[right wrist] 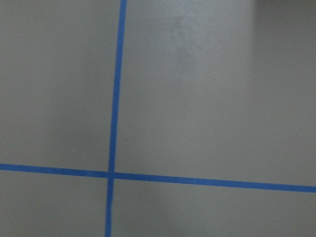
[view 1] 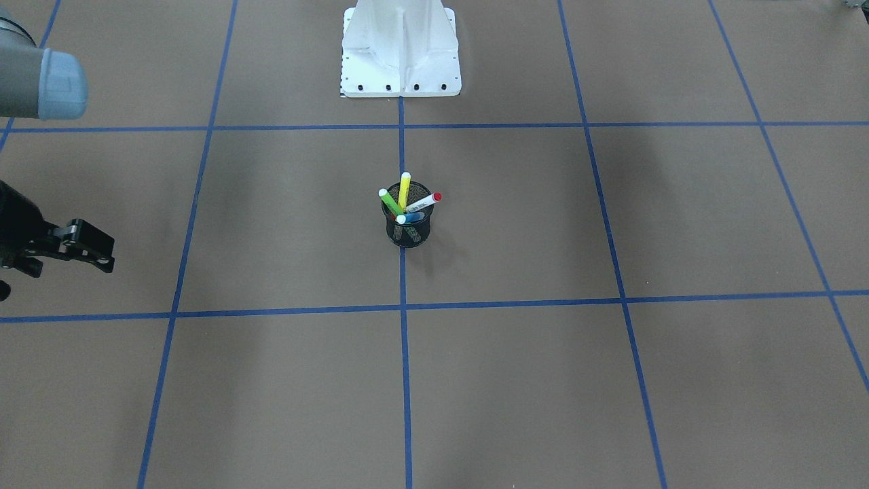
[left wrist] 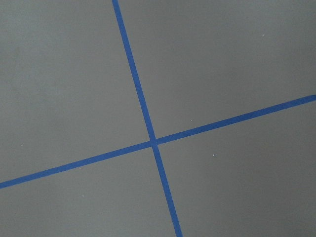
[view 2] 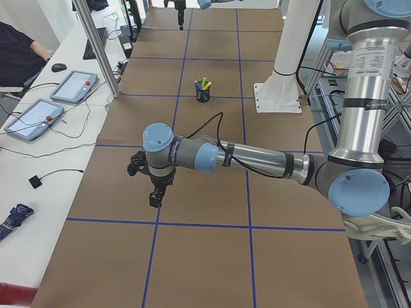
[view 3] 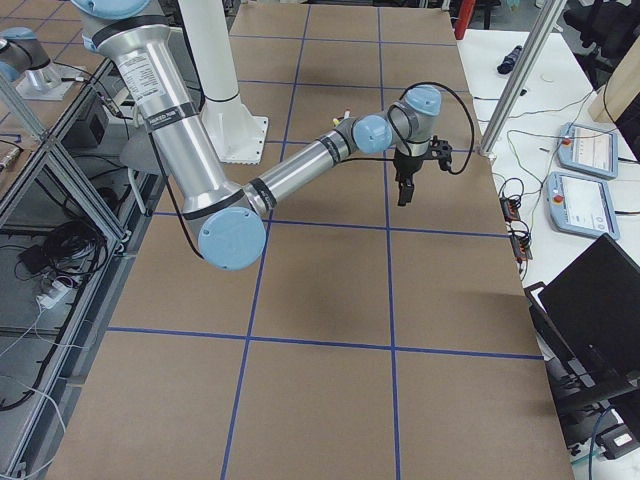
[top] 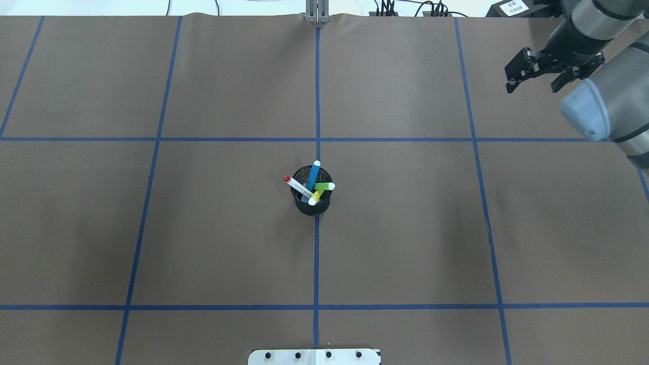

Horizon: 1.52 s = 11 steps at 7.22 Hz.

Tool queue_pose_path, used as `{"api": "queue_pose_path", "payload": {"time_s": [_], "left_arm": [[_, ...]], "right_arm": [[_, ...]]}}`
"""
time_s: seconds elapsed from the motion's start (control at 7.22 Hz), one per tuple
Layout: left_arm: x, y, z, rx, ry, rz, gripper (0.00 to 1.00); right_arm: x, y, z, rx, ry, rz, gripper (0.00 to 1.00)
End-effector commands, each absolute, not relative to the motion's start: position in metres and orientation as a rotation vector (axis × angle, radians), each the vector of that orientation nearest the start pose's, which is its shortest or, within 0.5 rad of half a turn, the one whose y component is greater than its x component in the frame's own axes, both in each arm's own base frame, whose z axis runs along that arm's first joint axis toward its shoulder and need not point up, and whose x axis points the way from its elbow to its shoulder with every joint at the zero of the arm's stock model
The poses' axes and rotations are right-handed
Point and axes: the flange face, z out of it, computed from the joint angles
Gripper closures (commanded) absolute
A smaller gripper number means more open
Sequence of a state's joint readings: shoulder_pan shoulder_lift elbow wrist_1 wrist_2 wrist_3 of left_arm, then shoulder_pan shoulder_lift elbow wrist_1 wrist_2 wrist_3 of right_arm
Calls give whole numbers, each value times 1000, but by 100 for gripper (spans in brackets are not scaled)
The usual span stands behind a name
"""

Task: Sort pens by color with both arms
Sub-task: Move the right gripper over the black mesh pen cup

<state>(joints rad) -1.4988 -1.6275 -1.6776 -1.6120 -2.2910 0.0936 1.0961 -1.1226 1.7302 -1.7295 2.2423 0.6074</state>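
Four pens stand in a black mesh cup (top: pixel 312 203) at the table's centre: a blue pen (top: pixel 313 177), a green pen (top: pixel 324 186), a yellow pen (top: pixel 315 197) and a white pen with a red end (top: pixel 296 186). The cup also shows in the front-facing view (view 1: pixel 407 231). My right gripper (top: pixel 533 87) is open and empty, far to the right of the cup; it also shows in the front-facing view (view 1: pixel 107 254). My left gripper (view 2: pixel 155 200) hangs over bare table far from the cup, and shows only in the left side view; it is open.
The white pedestal base (view 1: pixel 400 61) stands on the robot's side of the cup. Blue tape lines (top: pixel 317 253) cross the brown table in a grid. Both wrist views show only table and tape. Tablets and cables (view 2: pixel 70 86) lie on a side bench.
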Motion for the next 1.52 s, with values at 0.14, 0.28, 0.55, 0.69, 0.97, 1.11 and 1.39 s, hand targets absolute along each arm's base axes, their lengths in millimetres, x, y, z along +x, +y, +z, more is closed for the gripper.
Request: {"api": "queue_pose_path", "payload": {"time_s": [0.14,0.28,0.55,0.69,0.97,1.11,1.39], "left_arm": [[-30,-528,574,209,718,234,0],[-30,-529,574,211,716,234,0],[-6,-534,569,208,707,289,0],[1,-543,558,224,697,308,0],[4,-557,536,249,701,310,0],[5,-556,532,253,701,316,0],[8,-554,535,247,709,328,0]], "right_arm": [[-320,-549,305,61,-858,-30,0],[-345,-536,298,39,-900,21,0],[-366,-537,261,-54,-974,61,0],[-369,-538,254,-68,-989,58,0],[-404,-529,234,-98,-993,33,0],[-420,-528,214,-111,-1004,41,0],[-447,-540,177,-169,-1008,58,1]]}}
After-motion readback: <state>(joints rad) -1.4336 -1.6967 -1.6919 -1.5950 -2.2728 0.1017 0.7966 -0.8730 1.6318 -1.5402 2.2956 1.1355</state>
